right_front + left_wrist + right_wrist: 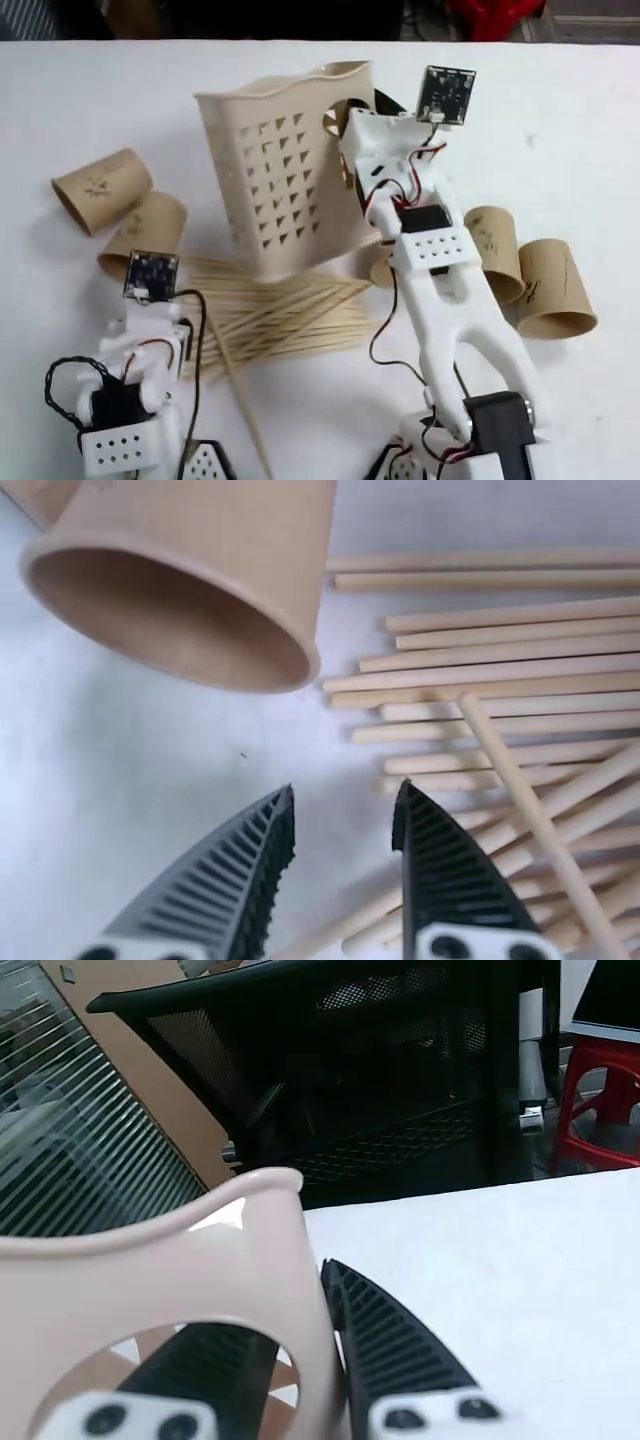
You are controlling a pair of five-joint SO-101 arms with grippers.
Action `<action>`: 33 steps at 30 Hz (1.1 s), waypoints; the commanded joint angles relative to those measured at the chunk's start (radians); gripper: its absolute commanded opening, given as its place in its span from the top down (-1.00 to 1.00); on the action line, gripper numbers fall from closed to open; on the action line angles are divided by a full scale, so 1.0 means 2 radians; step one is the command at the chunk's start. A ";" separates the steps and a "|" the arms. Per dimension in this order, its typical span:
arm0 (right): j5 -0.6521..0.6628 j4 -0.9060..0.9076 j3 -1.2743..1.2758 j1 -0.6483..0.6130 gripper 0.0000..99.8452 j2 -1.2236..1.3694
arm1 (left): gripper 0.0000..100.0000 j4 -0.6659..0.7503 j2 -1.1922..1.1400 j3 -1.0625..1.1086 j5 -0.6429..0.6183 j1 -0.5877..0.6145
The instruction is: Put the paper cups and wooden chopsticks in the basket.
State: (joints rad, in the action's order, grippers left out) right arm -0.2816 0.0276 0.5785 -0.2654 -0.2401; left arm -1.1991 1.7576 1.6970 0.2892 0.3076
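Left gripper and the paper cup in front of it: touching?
Apart. The left wrist view shows bare table between the open left gripper and the rim of the paper cup.

The paper cups (190, 590) are matt, the wooden chopsticks (480, 670) bare, the plastic basket (270, 180) smooth.
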 commanded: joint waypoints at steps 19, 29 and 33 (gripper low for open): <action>-0.008 0.066 -0.036 -0.057 0.97 -0.144 | 0.65 0.064 0.002 -0.084 0.106 0.006; 0.068 0.067 -0.035 -0.073 0.97 -0.145 | 0.63 -0.002 -0.005 -0.299 0.120 0.053; 0.103 0.066 -0.020 -0.095 0.97 -0.145 | 0.50 -0.003 -0.076 -0.362 0.117 0.053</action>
State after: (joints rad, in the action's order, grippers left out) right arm -0.1250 0.1626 0.5785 -0.4219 -0.4795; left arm -1.2006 1.7407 1.1231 0.5209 0.4043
